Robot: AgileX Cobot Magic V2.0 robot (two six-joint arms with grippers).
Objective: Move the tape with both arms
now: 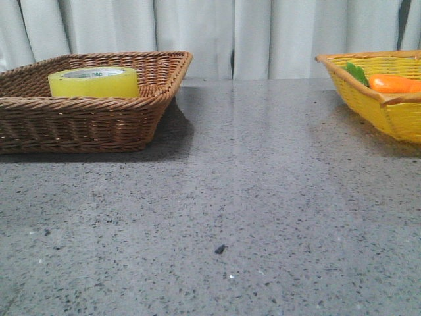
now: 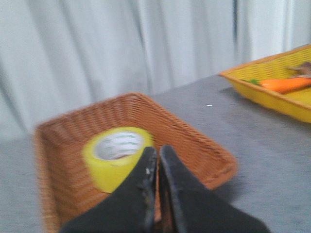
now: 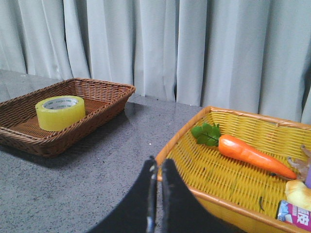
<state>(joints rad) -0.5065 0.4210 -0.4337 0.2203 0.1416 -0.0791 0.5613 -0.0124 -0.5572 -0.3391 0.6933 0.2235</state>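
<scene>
The yellow tape roll point(image 1: 94, 81) with a white core lies flat in the brown wicker basket point(image 1: 85, 118) at the far left of the table. It also shows in the left wrist view point(image 2: 114, 155) and the right wrist view point(image 3: 60, 112). My left gripper point(image 2: 157, 151) is shut and empty, above the brown basket point(image 2: 194, 145), beside the tape. My right gripper point(image 3: 158, 162) is shut and empty, over the near left rim of the yellow basket point(image 3: 233, 194). Neither gripper shows in the front view.
The yellow wicker basket point(image 1: 388, 112) at the far right holds an orange toy carrot point(image 1: 393, 83) with green leaves, plus a small packet point(image 3: 295, 213) and other items. Grey speckled tabletop point(image 1: 250, 197) lies between the baskets. White curtains hang behind.
</scene>
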